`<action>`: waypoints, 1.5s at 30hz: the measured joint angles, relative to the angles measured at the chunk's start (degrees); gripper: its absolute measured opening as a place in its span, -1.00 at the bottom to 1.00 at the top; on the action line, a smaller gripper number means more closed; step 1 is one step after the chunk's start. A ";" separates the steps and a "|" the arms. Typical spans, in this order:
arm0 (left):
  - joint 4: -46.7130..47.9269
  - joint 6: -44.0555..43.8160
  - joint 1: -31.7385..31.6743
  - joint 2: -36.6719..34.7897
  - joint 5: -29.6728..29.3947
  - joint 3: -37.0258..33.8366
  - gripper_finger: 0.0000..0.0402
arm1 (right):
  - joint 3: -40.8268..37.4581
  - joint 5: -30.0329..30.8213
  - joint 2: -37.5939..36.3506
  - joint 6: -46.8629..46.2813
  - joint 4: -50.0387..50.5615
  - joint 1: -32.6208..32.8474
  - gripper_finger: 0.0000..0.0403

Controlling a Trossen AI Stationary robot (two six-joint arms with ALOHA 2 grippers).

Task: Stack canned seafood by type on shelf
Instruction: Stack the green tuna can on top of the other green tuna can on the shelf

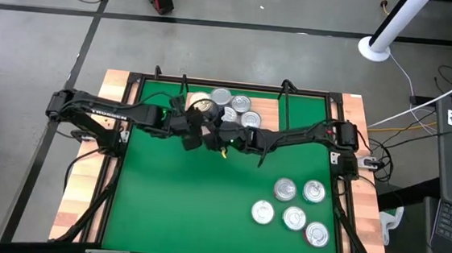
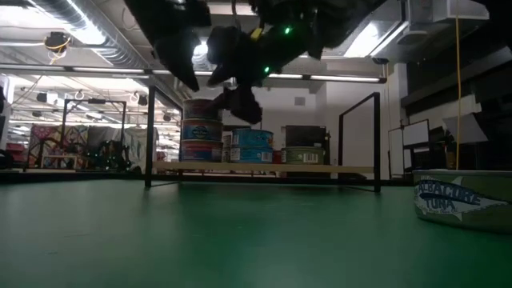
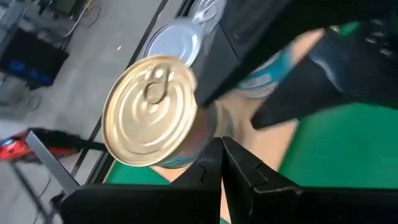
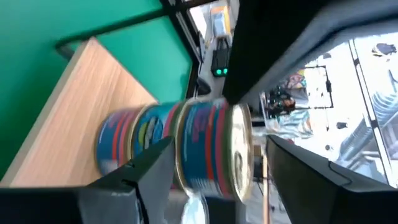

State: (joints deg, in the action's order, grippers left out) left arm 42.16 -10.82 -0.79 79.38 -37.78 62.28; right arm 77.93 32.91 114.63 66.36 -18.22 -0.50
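Observation:
Several tins of canned seafood stand on the shelf (image 1: 272, 110) at the far edge of the green mat. One stack (image 2: 202, 132) is topped by a gold-lidded tin (image 1: 202, 106). My left gripper (image 3: 222, 142) is shut, with its tips right at that tin's side (image 3: 186, 155). My right gripper (image 4: 219, 142) is open and turned on its side. Its fingers reach toward the stack's top tin (image 4: 211, 152), one past the lid and one by the seam below. Several silver-lidded tins (image 1: 292, 208) rest on the mat at the near right. My left gripper's shut fingertips (image 3: 208, 149) are close against the lower side of the gold-lidded tin. Whether they touch it, I cannot tell. My right gripper's fingers (image 4: 149, 162) stand on either side of the top tin, which sits upright on the stack. Whether they touch it, I cannot tell.
Black wire uprights (image 2: 149, 136) frame the shelf at its ends. More tins (image 2: 252, 146) stand on the board beside the stack. One tuna tin (image 2: 464, 200) lies close to the low camera. The middle and near left of the mat (image 1: 179, 204) hold nothing.

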 joint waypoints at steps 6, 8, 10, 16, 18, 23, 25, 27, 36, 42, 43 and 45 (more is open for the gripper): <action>-3.43 -2.38 5.03 -3.18 0.20 0.02 -0.99 | 0.00 5.20 -5.21 -3.03 10.92 4.42 0.24; -5.04 -2.78 7.01 -3.48 0.22 0.04 -0.99 | 0.03 6.50 -7.14 -5.38 15.20 6.19 0.24; -6.23 -2.81 9.08 -3.48 0.43 0.04 -0.99 | 0.06 8.21 -9.18 -8.35 20.78 8.23 0.24; -12.19 -3.26 14.16 -3.48 6.49 0.04 -0.99 | 0.07 11.12 -13.78 -21.18 36.03 16.08 0.24; -14.87 -3.71 15.54 -3.48 8.09 0.04 -0.99 | 0.07 11.18 -14.37 -27.60 40.90 19.10 0.24; -18.62 -5.65 18.33 -3.13 11.97 0.04 -0.99 | 0.07 10.05 -14.52 -42.91 52.99 27.20 0.24; -19.77 -5.84 19.26 -2.54 13.65 0.06 -0.99 | 0.07 7.08 -14.56 -49.02 57.48 30.57 0.24; -19.89 -5.69 20.23 -1.68 15.71 0.11 -0.99 | 0.07 2.90 -14.56 -56.10 60.21 33.88 0.24; -23.67 -3.77 22.60 3.89 21.11 0.11 -0.99 | 0.07 -11.97 -14.56 -78.54 62.28 44.82 0.24; -25.73 -3.77 22.42 6.83 21.09 0.10 -0.99 | 0.07 -12.59 -12.98 -84.56 63.31 47.13 0.24; -25.78 -3.77 22.43 7.24 21.09 0.11 -0.99 | 0.07 -13.03 -12.43 -85.49 63.65 47.09 0.24; -25.85 -3.77 22.43 7.81 21.11 0.09 -0.99 | 0.05 -14.41 -11.06 -87.19 64.69 47.05 0.24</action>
State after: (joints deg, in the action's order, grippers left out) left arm 16.31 -14.59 21.65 87.19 -16.67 62.37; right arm 77.99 18.50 103.57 -20.83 46.47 46.54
